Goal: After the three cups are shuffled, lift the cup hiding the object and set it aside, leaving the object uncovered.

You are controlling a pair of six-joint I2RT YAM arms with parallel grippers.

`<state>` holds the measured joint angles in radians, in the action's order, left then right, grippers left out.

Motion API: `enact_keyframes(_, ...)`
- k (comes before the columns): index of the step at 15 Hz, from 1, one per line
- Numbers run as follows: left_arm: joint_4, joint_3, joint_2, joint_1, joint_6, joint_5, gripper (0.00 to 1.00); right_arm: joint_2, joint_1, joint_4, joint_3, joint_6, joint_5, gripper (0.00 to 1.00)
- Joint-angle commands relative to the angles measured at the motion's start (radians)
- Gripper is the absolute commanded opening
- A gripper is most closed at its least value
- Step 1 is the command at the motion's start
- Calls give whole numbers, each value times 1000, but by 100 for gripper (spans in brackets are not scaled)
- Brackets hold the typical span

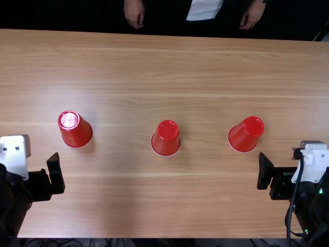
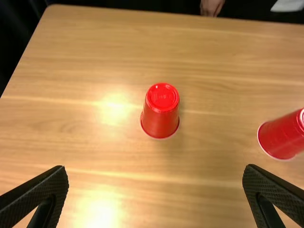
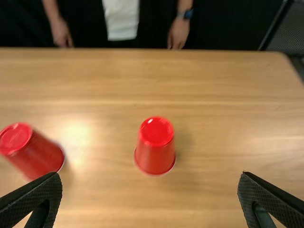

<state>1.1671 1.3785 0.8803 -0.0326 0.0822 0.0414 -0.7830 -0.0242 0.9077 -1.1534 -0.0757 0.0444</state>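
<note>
Right now you have three red cups standing mouth-down in a row across the table (image 1: 164, 62), well apart from one another: the left cup (image 1: 75, 129), the middle cup (image 1: 166, 138) and the right cup (image 1: 245, 134). Each rim sits flat on the wood, so whatever is under them is hidden and you cannot tell which one covers the object. All three look alike: plain glossy red plastic, tapering to a flat round base on top, with a pale edge at the rim. Your left gripper (image 2: 154, 172) sits near the table's near edge, facing the left cup, fingers spread wide and holding nothing. Your right gripper (image 3: 148, 178) faces the right cup, likewise spread wide with nothing between its fingers.
</note>
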Motion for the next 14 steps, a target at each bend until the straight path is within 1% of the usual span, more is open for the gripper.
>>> enact_keyframes(1,46,82,48,-6,-7,3,100,-45,38,47,-78,9,-2,100)
enact_keyframes(3,156,151,111,-4,-7,3,100,-108,90,148,-147,9,0,100)
enact_keyframes(5,230,188,164,-3,-7,1,100,-153,159,242,-192,11,2,100)
enact_keyframes(7,287,197,192,3,-5,1,100,-188,182,279,-215,11,2,100)
enact_keyframes(10,293,195,197,3,-5,-3,100,-210,185,286,-216,11,2,100)
enact_keyframes(11,293,195,197,5,-5,-5,100,-225,199,284,-226,11,3,100)
enact_keyframes(14,291,192,197,5,-5,-14,100,-328,285,275,-325,11,5,100)
